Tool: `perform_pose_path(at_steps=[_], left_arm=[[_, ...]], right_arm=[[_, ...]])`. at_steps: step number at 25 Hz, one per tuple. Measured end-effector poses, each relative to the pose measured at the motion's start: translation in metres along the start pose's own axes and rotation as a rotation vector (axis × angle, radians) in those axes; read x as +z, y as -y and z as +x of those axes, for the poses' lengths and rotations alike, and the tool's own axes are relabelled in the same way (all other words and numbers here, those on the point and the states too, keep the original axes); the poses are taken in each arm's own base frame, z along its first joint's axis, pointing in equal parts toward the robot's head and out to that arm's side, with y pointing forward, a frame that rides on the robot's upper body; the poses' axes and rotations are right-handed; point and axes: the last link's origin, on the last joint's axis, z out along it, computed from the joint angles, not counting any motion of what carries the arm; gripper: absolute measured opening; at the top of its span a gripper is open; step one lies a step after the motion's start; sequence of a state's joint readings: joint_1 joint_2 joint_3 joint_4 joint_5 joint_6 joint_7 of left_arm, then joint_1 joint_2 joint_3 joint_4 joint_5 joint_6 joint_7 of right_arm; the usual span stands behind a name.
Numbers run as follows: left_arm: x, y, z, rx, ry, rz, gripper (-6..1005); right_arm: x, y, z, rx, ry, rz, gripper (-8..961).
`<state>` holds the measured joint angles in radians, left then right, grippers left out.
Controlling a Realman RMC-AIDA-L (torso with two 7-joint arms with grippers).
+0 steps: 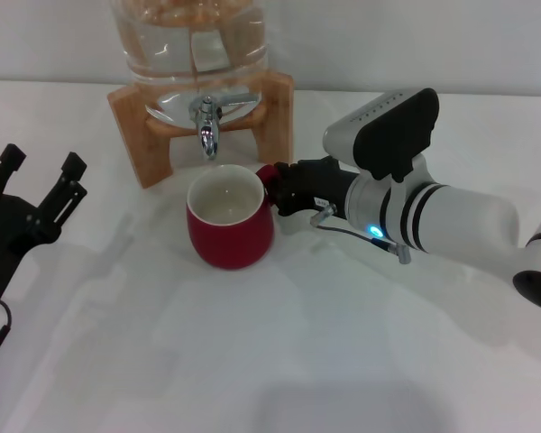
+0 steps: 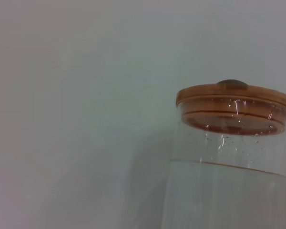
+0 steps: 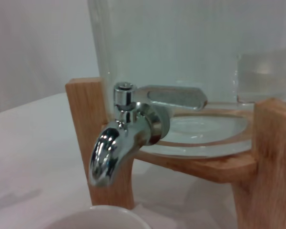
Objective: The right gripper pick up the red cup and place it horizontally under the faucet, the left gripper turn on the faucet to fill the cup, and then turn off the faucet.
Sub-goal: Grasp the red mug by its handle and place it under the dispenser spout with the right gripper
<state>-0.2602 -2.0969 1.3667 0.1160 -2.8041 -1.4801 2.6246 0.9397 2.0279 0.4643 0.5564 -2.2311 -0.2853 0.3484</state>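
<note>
The white tabletop (image 1: 252,361) carries a clear glass water jar (image 1: 189,41) on a wooden stand (image 1: 275,113), capped by a wooden lid (image 2: 234,107) that shows in the left wrist view. The right arm (image 1: 451,221), white with black bands and a small blue light, reaches in from the right. Its right pincer (image 1: 284,188) is closed on the handle side of the red cup (image 1: 230,221). The cup is glossy and rounded, white inside, and sits upright on the tabletop directly below the faucet (image 1: 206,122). The faucet is shiny chrome, spout pointing down, its lever handle (image 3: 169,97) lying level. The left pincer (image 1: 41,185) stands at the left edge, well apart from the jar, fingers spread and holding nothing.
</note>
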Motion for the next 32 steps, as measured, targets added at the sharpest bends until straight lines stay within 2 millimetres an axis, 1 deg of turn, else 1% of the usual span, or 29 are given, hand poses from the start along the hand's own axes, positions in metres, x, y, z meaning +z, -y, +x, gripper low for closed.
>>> perform_pose_path(at_steps=[4, 9, 16, 32], left_arm=[[0.0, 0.0, 0.0, -0.001, 0.002, 0.0, 891], [0.0, 0.0, 0.0, -0.001, 0.002, 0.0, 891], [0.0, 0.0, 0.0, -0.001, 0.002, 0.0, 891], [0.002, 0.0, -0.001, 0.0, 0.006, -0.001, 891]], right_arm=[[0.0, -0.001, 0.0, -0.006, -0.002, -0.004, 189], [0.001, -0.003, -0.002, -0.012, 0.0, -0.009, 262], [0.001, -0.002, -0.002, -0.013, -0.002, -0.008, 259], [0.0, 0.01, -0.002, 0.034, -0.001, 0.035, 258]])
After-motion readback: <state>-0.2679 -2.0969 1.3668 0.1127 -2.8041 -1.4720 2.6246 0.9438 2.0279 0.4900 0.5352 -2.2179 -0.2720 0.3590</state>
